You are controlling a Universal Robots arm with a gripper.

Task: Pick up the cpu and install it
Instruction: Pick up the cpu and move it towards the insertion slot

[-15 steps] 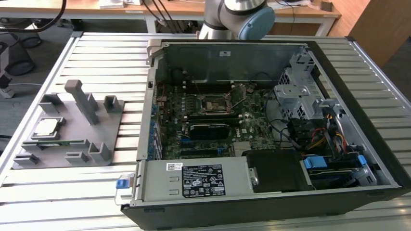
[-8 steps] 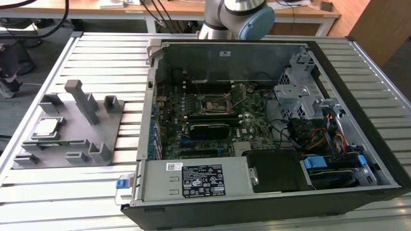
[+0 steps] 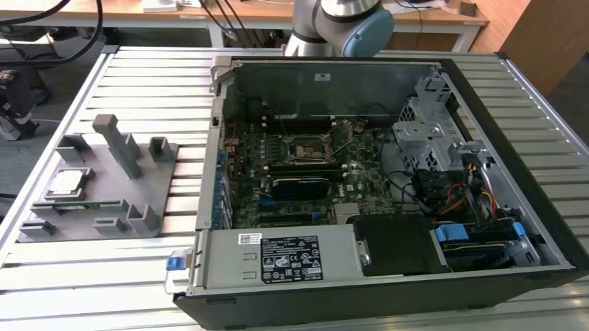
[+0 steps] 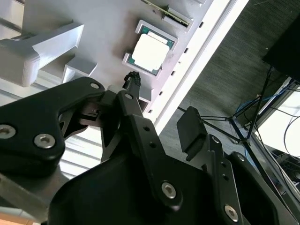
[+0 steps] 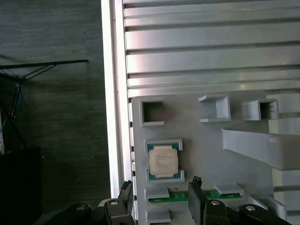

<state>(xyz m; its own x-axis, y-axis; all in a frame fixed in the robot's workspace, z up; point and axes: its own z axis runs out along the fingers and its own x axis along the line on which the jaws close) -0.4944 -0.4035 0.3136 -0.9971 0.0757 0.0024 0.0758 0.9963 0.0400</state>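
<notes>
Cpu [image 5: 163, 160] [image 4: 150, 51] in grey holder [image 5: 206, 150] in both wrist views, jaws apart, empty; exterior view: open computer case [image 3: 332, 86].

The cpu [image 3: 68, 182] rests on the fixture [image 3: 147, 192] beside the computer case [image 3: 387, 303].

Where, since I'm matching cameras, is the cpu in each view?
Exterior view: cpu on the grey fixture, the exterior view's left of the case.
First wrist view: cpu in its fixture pocket.
Second wrist view: cpu in the same pocket.
Shared landmark: green memory stick beside it.
</notes>
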